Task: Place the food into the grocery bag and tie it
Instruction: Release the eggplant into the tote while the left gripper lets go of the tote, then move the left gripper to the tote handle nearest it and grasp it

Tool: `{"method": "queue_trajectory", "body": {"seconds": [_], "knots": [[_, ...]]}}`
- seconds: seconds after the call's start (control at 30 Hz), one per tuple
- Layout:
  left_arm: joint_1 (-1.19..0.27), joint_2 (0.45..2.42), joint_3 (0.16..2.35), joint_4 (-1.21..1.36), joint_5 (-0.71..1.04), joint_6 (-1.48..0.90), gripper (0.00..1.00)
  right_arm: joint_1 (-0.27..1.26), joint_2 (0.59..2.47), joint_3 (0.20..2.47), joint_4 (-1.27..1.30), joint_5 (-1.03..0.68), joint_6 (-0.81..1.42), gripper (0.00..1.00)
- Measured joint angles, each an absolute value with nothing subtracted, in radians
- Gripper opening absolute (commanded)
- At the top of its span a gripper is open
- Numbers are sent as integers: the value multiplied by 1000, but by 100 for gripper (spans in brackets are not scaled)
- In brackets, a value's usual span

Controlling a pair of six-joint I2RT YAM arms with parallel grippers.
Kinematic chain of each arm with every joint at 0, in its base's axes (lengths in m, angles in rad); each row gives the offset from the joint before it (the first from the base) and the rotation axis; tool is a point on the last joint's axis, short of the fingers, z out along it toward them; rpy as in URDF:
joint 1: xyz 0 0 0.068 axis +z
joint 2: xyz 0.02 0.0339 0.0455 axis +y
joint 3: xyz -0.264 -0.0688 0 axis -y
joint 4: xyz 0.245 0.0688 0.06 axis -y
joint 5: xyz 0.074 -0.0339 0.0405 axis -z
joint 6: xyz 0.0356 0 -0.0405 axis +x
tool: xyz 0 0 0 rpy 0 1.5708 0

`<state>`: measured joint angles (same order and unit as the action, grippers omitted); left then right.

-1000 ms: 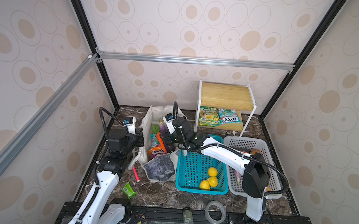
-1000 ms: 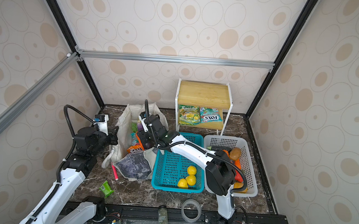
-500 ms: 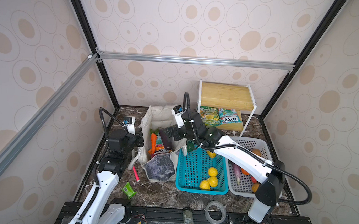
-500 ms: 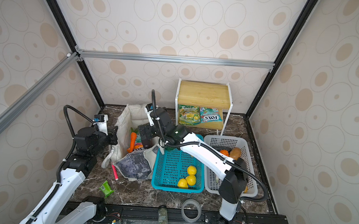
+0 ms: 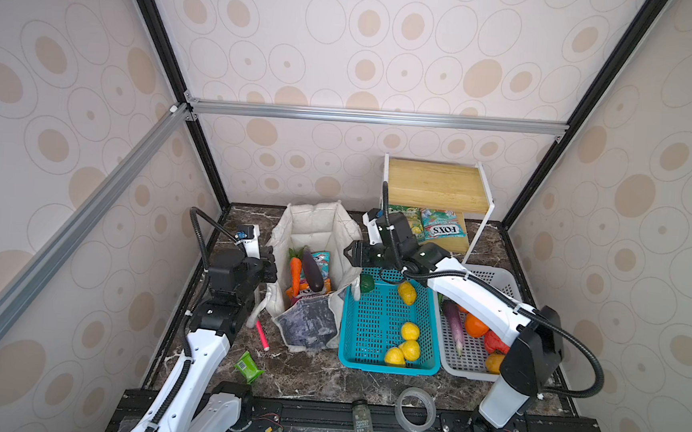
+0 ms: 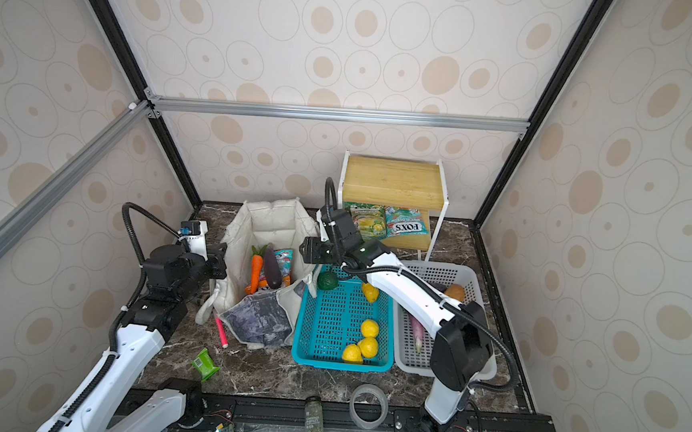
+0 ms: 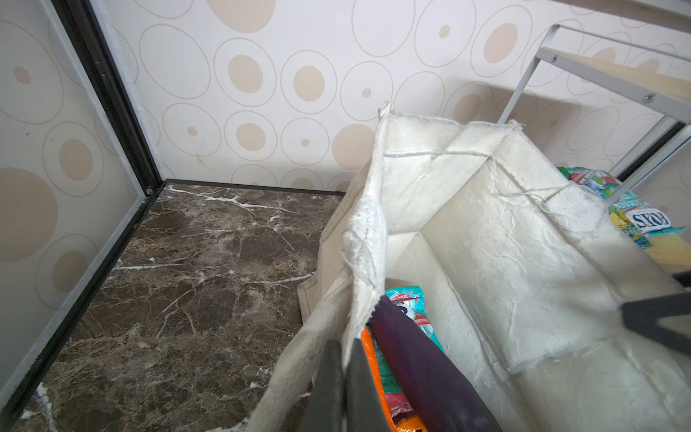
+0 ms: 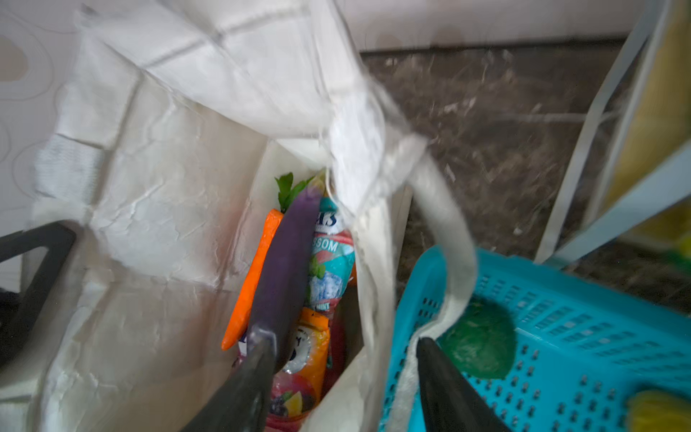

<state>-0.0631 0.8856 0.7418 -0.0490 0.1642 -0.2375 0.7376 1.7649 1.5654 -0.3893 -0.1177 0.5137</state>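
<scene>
Marble tabletop (image 5: 324,378) bears grocery bag (image 5: 314,227), teal basket (image 5: 375,311), white basket (image 5: 465,359), shelf (image 5: 434,185), pink pen (image 5: 261,336), green packet (image 5: 248,366)

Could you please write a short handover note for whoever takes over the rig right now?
Grippers: the left gripper is shut on the grocery bag rim, holding it open. The right gripper is open and empty, above the bag's rim beside the teal basket.
Done: carrot, eggplant and candy packets are in the bag.
Left: green fruit and four yellow fruits in the teal basket, mixed produce in the white basket, two FOX'S packets on the shelf lower board. Then tie the bag.
</scene>
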Motion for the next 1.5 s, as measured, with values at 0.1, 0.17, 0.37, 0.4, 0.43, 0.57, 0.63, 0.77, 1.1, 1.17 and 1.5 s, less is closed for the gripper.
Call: {"method": "queue_trajectory", "body": {"seconds": [0.1, 0.17, 0.37, 0.4, 0.43, 0.57, 0.63, 0.77, 1.1, 1.17, 1.5], "knots": [[-63, 913, 798, -91, 177, -260, 0, 765, 1808, 1632, -439, -106, 513, 0], [-63, 930, 837, -109, 190, -281, 0, 789, 1811, 1693, -457, -97, 505, 0], [-63, 946, 926, -107, 238, -368, 0, 847, 1811, 1805, -457, -78, 500, 0], [-63, 949, 928, -101, 242, -375, 0, 848, 1815, 1812, -457, -76, 501, 0], [-63, 953, 928, -95, 245, -383, 0, 846, 1823, 1821, -456, -73, 503, 0], [-63, 978, 909, -72, 249, -410, 0, 837, 1874, 1831, -437, -65, 511, 0], [-63, 982, 883, -53, 256, -426, 1, 834, 1901, 1829, -432, -55, 512, 1], [-62, 1022, 869, -11, 289, -459, 23, 823, 1928, 1819, -434, -45, 516, 2], [162, 1052, 1084, -30, 368, -560, 77, 792, 1929, 1804, -463, -22, 505, 3], [275, 1013, 1080, -30, 421, -601, 76, 791, 1929, 1804, -464, -22, 500, 4], [463, 852, 596, 49, 626, -792, 75, 791, 1925, 1790, -461, -30, 477, 5]]}}
